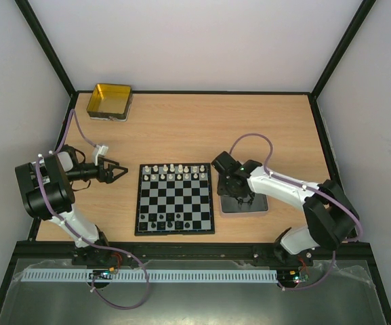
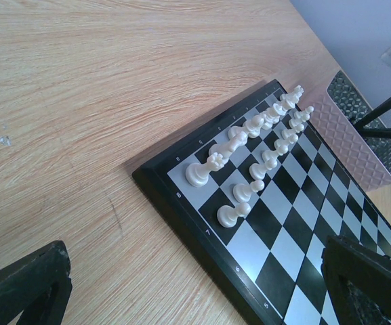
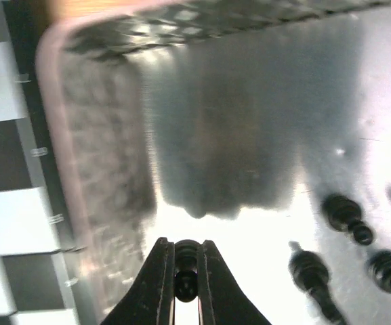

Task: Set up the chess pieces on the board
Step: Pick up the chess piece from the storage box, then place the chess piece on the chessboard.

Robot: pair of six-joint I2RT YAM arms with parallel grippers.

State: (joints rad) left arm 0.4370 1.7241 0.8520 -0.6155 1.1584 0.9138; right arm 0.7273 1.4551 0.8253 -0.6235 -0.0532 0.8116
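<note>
The chessboard [image 1: 175,211] lies mid-table, with white pieces [image 1: 175,172] in its two far rows and a few black pieces [image 1: 161,220] near its front edge. My right gripper [image 1: 240,198] is over the silver tray [image 1: 260,208] right of the board. In the right wrist view it [image 3: 186,271] is shut on a black chess piece [image 3: 186,252], with several black pieces [image 3: 344,213] lying loose in the tray [image 3: 100,176]. My left gripper [image 1: 118,171] is open and empty, left of the board. Its wrist view shows the board [image 2: 297,203] and white pieces [image 2: 232,210].
A gold-yellow tin [image 1: 110,101] stands at the far left corner of the table. Black frame posts rise at both back corners. A ribbed white strip [image 1: 148,275] runs along the near edge below the arm bases.
</note>
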